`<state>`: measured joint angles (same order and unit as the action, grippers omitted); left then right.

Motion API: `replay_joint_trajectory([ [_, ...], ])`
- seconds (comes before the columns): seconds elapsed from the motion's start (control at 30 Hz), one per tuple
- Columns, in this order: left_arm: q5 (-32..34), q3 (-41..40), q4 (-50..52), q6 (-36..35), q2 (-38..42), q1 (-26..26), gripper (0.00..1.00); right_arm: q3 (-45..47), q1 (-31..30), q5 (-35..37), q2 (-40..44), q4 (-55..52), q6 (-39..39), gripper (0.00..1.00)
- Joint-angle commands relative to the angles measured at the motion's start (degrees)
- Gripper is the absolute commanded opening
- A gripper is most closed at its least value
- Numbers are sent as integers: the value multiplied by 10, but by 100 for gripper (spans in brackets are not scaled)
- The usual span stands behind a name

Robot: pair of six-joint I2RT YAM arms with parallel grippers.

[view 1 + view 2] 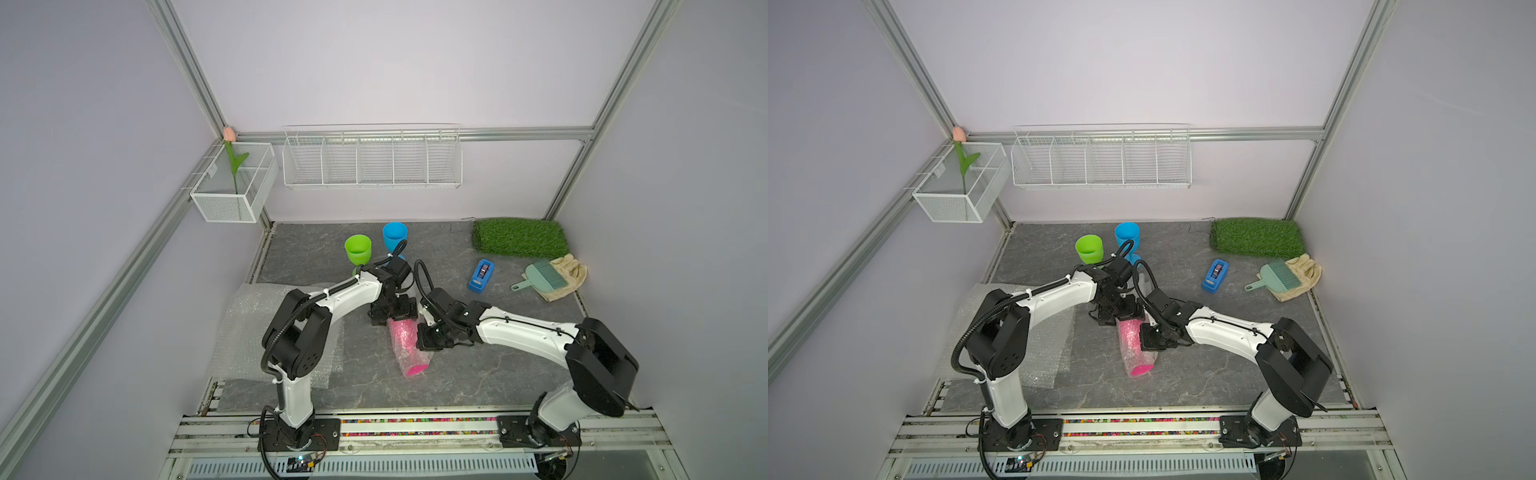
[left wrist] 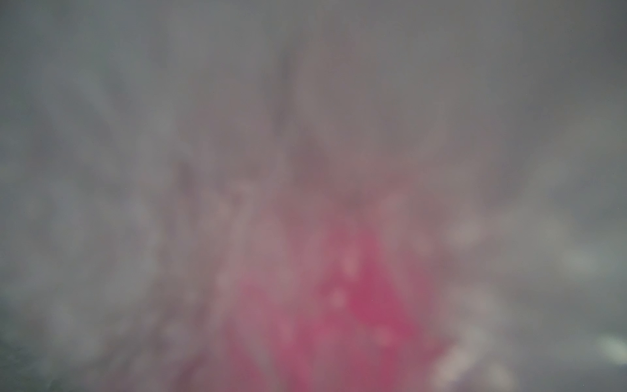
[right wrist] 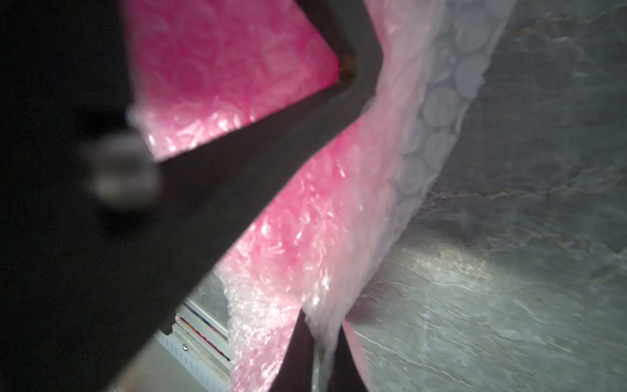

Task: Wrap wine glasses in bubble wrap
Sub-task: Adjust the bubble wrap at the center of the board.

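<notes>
**Pink goblet rolled; wrap edge pinched**

Spare sheets [image 1: 249,320] lie flat at the tabletop [image 1: 478,374] left edge. Green goblet [image 1: 358,248] and blue goblet [image 1: 395,236] stand upright at the back. Left fingers [image 1: 399,309] are over the wrapped bundle's far end; how far open, cannot tell. Pink goblet [image 1: 415,369] lies mid-tabletop inside bubble wrap [image 3: 441,101]. Right fingers [image 3: 298,356] are closed, pinching the wrap's edge.

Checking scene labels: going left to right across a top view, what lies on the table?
spare bubble wrap → green goblet → blue goblet → tape dispenser → dustpan brush. Wrapped pink goblet, grass mat and gloves overlap others, so left out.
</notes>
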<state>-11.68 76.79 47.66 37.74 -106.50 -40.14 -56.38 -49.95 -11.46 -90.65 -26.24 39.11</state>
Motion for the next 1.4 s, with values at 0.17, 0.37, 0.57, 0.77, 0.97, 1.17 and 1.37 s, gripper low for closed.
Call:
replay_joint_trajectory([
  [0.17,48,-50,31,1,130,45,99,-51,1,33,56,-178,-337,7],
  [0.37,51,-67,48,-19,143,65,100,-49,1,51,85,-213,-502,7],
  [0.57,48,-97,31,-26,116,66,98,-39,12,60,93,-222,-590,7],
  [0.77,33,-138,-6,-33,81,78,96,-7,15,55,98,-210,-698,7],
  [0.97,38,-170,0,-49,75,105,93,-11,39,84,96,-196,-737,7],
  [1.17,82,-128,56,-108,148,133,91,-8,41,77,111,-173,-775,7],
  [1.37,37,-53,63,-238,196,122,87,5,41,72,133,-165,-824,7],
])
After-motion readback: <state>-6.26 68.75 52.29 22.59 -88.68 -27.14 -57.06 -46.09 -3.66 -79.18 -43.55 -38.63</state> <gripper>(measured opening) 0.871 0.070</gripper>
